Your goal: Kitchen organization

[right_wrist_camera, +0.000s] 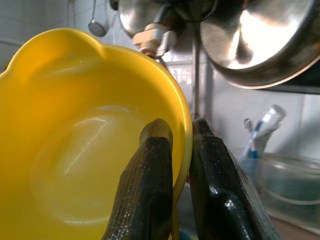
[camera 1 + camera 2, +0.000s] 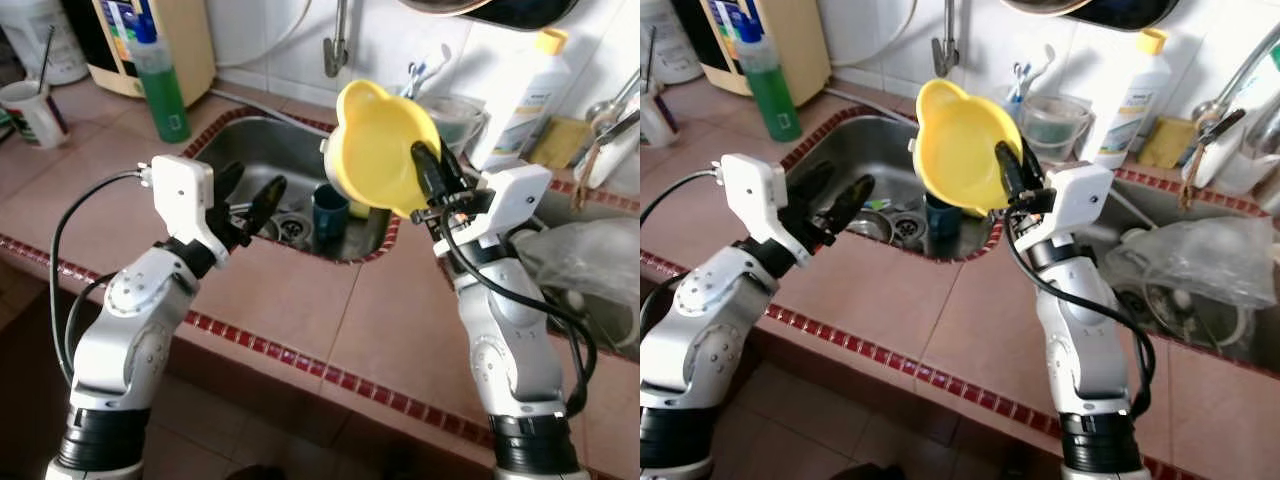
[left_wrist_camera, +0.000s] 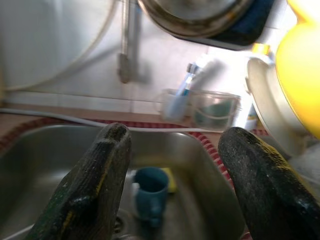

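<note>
Silver arms rose from the near edge of the tiled counter (image 2: 300, 300). At nine o'clock the left claw (image 2: 250, 200) hung spread wide and empty over the steel sink (image 2: 250, 135), probably ready for the blue mug (image 2: 330, 212) standing inside. At three o'clock the right claw (image 2: 432, 172) pinched the yellow bowl (image 2: 375, 145) by its rim, tilted above the sink's right edge, likely so it could drain.

Pink tiled counter (image 2: 300, 300), steel sink (image 2: 250, 135) inset; green bottle (image 2: 160, 85), white cup (image 2: 32, 112) standing.
</note>
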Motion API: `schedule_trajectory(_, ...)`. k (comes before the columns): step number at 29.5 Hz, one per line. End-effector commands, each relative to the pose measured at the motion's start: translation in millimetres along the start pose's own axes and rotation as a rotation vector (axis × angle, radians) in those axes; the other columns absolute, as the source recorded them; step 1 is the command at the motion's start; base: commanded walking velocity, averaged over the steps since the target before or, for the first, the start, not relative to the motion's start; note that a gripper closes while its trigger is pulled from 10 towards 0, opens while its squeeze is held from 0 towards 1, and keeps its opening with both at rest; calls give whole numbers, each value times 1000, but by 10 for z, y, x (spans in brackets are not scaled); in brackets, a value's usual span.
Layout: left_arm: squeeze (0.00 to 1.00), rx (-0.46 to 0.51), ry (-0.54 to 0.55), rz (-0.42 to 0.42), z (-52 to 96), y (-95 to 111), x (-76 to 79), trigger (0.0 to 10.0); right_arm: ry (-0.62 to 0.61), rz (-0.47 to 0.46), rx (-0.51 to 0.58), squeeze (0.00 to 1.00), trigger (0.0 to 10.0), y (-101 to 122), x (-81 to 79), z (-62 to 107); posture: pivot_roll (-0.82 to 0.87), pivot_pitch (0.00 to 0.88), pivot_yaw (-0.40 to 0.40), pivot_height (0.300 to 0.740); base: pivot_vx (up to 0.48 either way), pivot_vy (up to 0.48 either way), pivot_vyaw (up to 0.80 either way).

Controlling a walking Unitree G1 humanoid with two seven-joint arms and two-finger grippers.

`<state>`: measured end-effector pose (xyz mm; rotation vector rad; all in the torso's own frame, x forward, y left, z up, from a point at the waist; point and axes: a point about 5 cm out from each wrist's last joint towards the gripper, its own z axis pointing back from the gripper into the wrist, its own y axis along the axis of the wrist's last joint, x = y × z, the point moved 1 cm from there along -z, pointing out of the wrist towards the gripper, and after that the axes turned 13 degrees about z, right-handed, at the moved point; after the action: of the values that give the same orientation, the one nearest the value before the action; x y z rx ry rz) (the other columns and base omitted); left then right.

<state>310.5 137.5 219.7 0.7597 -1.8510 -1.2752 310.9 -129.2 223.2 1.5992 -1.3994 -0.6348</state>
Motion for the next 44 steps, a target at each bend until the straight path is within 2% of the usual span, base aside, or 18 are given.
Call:
schedule_trajectory(1, 0, -8, 0, -12, 9, 3, -20, 10000, 8, 8, 45, 0, 10000, 98, -25, -25, -69, 100, 1, 740, 0, 285, 0)
schedule_trajectory(21, 0, -23, -29, -23, -5, -9, -3, 10000, 7, 12, 40, 0, 10000, 87, -59, 1, -69, 96, 9, 740, 0, 386, 0)
schedule_trajectory(26, 0, -22, -36, -51, -6, -24, 24, 10000, -3, 18, 23, 0, 10000, 54, -48, 7, -70, 106, 8, 740, 0, 0, 0)
schedule_trajectory(30, 0, -30, -58, -111, 18, -54, 56, 10000, -6, 18, -4, 0, 10000, 12, -43, 15, -68, 109, 4, 740, 0, 0, 0)
schedule_trajectory(42, 0, -74, -81, -138, 80, -172, 79, 10000, -3, 13, -20, 0, 10000, -21, -43, -16, -55, 113, -11, 740, 0, 0, -800)
schedule_trajectory(44, 0, -72, -73, -121, 80, -170, 67, 10000, -3, 13, -22, 0, 10000, -25, -44, -17, -56, 114, -11, 740, 0, 0, -800)
